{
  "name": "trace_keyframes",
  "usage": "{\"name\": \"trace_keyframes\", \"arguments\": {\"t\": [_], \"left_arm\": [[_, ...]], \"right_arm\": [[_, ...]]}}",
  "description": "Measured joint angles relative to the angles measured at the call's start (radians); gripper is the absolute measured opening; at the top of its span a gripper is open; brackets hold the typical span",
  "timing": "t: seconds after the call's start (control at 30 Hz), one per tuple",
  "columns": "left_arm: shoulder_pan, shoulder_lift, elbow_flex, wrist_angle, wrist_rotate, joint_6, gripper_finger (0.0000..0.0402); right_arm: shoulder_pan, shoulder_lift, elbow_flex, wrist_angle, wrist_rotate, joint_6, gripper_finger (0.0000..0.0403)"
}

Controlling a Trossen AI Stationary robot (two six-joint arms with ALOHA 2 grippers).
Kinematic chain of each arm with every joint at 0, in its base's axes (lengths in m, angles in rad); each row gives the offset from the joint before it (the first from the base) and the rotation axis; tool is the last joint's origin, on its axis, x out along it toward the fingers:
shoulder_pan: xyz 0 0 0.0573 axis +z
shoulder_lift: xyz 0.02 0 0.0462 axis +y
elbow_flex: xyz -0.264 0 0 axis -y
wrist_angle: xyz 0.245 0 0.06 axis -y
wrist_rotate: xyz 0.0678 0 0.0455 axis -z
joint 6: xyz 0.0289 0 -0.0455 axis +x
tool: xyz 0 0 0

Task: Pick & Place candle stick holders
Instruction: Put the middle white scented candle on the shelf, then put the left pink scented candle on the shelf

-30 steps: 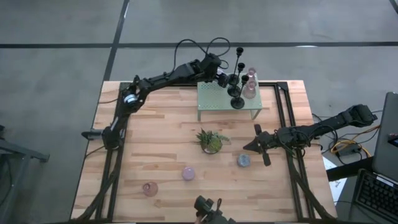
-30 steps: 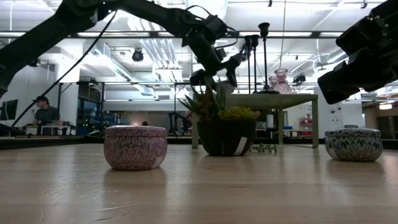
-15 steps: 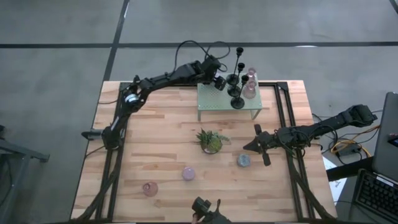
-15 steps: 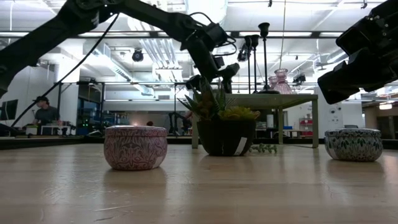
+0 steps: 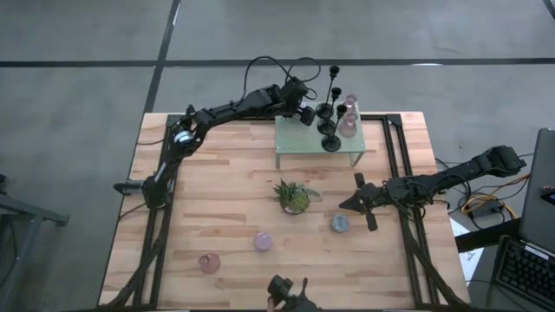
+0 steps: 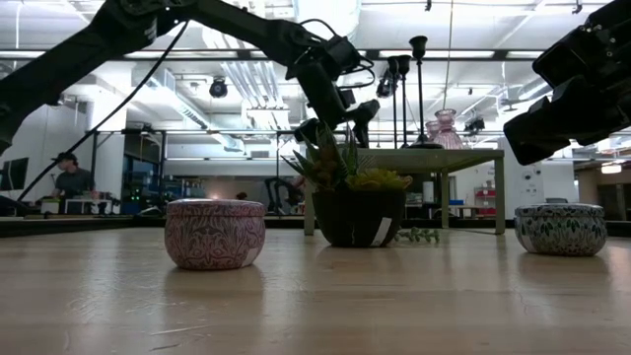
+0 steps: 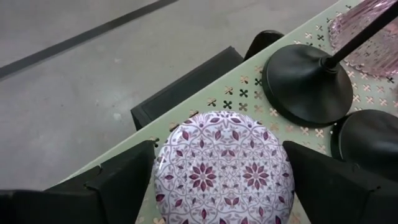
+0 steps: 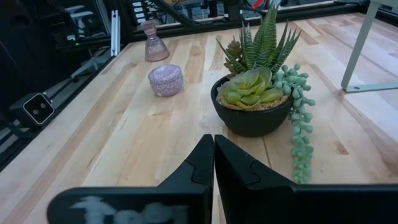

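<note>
A: Left gripper (image 7: 217,180)?
B: Fingers spread wide either side of a round lilac-patterned tin holder (image 7: 224,168) on the pale green mesh rack (image 5: 303,147), not touching it. Black round-based candlesticks (image 7: 308,84) stand just beside.
A: Right gripper (image 8: 214,163)?
B: Fingers pressed together, empty, over the wooden table (image 5: 225,191) near the spiky green potted plant (image 8: 256,93).

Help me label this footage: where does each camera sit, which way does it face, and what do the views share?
High view: above the table, straight down; both arms, left gripper at the mesh rack.
Low view: table height, level; patterned tin, plant, both arms overhead.
Left wrist view: down onto a lilac tin on the rack, between its open jaws.
Right wrist view: past its shut jaws, right gripper facing the plant.
Shared: the plant appears in the high, low and right wrist views.
</note>
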Motion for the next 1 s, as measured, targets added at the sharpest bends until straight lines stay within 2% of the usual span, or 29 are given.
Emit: {"name": "trace_keyframes", "arguments": {"t": [0.37,0.63,1.0], "left_arm": [[-0.018,-0.028,0.063,-0.004,0.001,0.03,0.0354],[-0.043,-0.036,0.137,-0.106,0.003,0.046,0.0353],[-0.067,-0.05,0.145,-0.143,0.003,0.035,0.0353]], "right_arm": [[0.0,0.0,0.0,0.0,-0.001,0.0,0.0009],[0.0,0.0,0.0,0.0,-0.001,0.0,0.0009],[0.0,0.0,0.0,0.0,-0.001,0.0,0.0009]]}}
